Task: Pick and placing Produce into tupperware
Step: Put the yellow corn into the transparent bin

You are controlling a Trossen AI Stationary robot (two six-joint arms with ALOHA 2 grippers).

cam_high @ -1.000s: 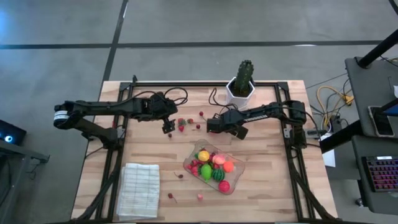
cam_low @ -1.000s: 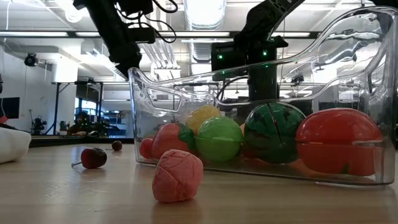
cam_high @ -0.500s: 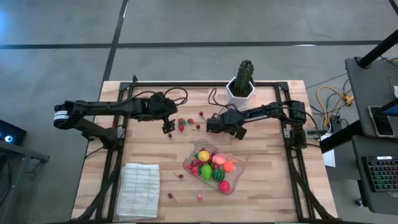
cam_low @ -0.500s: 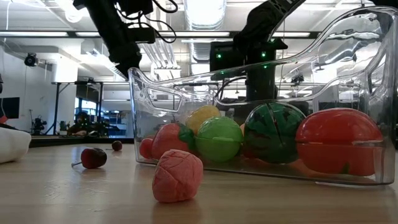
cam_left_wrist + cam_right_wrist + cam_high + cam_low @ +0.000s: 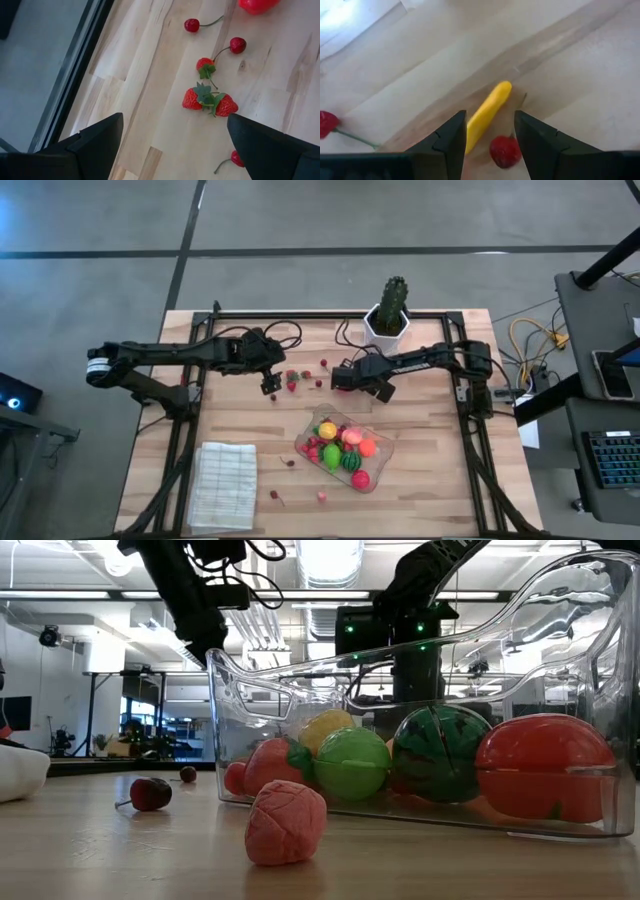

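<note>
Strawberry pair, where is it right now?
High view: the strawberry pair lies loose on the table, between the left gripper and the right gripper, far side of the tupperware. Left wrist view shows cherries scattered nearby.

Wide-open jaws frame three strawberries and cherries — all on the wooden table.

Clear tupperware w/ yellow, lime, orange, red fruit + green striped melon. Red strawberries w/ green leaves, white ribbed cloth, pale wood table.
</note>
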